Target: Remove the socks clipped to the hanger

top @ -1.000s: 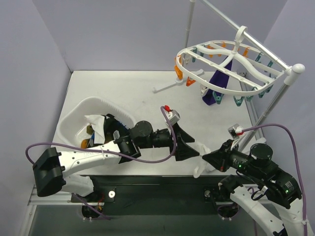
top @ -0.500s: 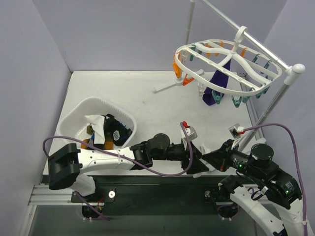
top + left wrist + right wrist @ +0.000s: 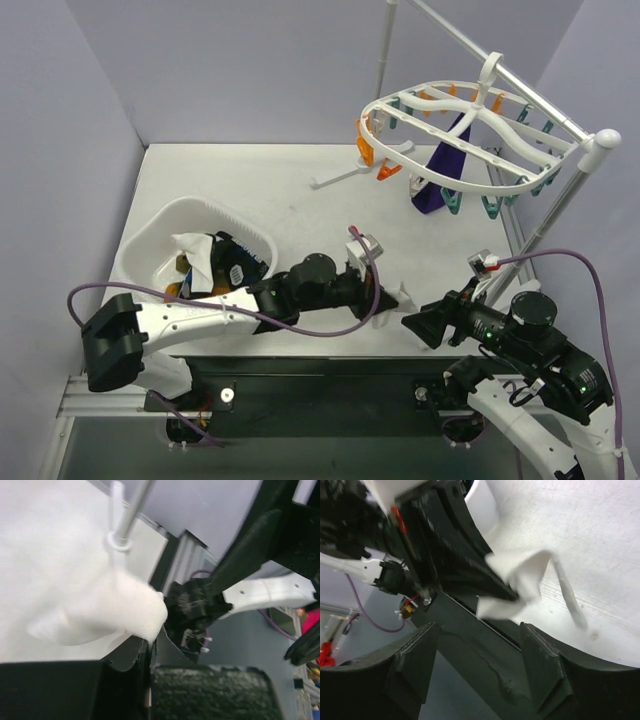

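My left gripper (image 3: 390, 300) is shut on a white sock (image 3: 406, 296) near the table's front edge. In the left wrist view the sock (image 3: 110, 610) bulges out of the closed jaws of the left gripper (image 3: 150, 644). My right gripper (image 3: 409, 323) stands open just right of it, touching nothing. From the right wrist view, the right gripper (image 3: 480, 665) is spread wide, with the sock (image 3: 517, 580) hanging beyond its fingers (image 3: 547, 672). The white oval hanger (image 3: 470, 125) hangs at the back right. A dark purple sock (image 3: 440, 175) is clipped to it.
A white tub (image 3: 160, 235) at the left holds several socks, white, black and orange-brown. The hanger's stand pole (image 3: 545, 225) slants down at the right, by the right arm. Teal and orange clips (image 3: 375, 155) dangle from the ring.
The left gripper reached in open and shut on the white sock. The right gripper, shut on that sock before, has opened and let it go. The left hand has drawn back leftwards.
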Action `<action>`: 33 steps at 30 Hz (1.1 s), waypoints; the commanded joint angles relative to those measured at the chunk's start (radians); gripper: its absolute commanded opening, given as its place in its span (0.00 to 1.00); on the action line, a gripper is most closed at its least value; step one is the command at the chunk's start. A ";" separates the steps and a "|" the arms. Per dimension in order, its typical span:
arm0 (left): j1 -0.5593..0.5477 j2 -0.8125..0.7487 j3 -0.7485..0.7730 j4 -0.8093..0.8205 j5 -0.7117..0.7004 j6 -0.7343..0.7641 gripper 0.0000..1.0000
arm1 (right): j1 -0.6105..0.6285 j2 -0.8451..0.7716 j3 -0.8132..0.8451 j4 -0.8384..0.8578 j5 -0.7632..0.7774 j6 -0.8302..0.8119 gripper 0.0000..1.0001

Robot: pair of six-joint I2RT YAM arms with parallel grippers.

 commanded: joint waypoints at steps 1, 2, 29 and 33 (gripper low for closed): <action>0.146 -0.160 -0.051 -0.125 -0.035 -0.022 0.00 | 0.004 0.029 -0.003 0.025 0.039 -0.003 0.71; 0.187 -0.186 -0.065 -0.146 -0.020 -0.027 0.00 | 0.004 0.029 -0.006 0.024 0.048 -0.003 0.75; 0.977 -0.593 -0.153 -0.765 -0.249 -0.019 0.98 | 0.006 0.084 -0.121 0.100 0.140 0.085 0.83; 0.933 -0.611 -0.143 -0.729 -0.278 -0.044 0.98 | 0.006 0.075 -0.153 0.146 0.175 0.139 0.84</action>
